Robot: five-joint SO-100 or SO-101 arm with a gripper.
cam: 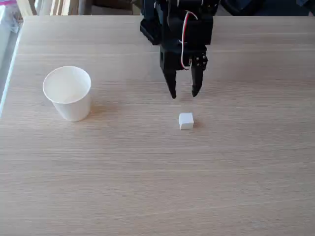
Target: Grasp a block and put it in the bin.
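On pale wood table [147,187], block [186,121]

No legible text, labels, brands or numbers on cup [67,93], block [186,121], gripper [184,93] or desk [157,172].

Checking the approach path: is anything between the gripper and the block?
Nothing. In the fixed view, only bare wooden table separates the open gripper from the block; the cup stands far left.
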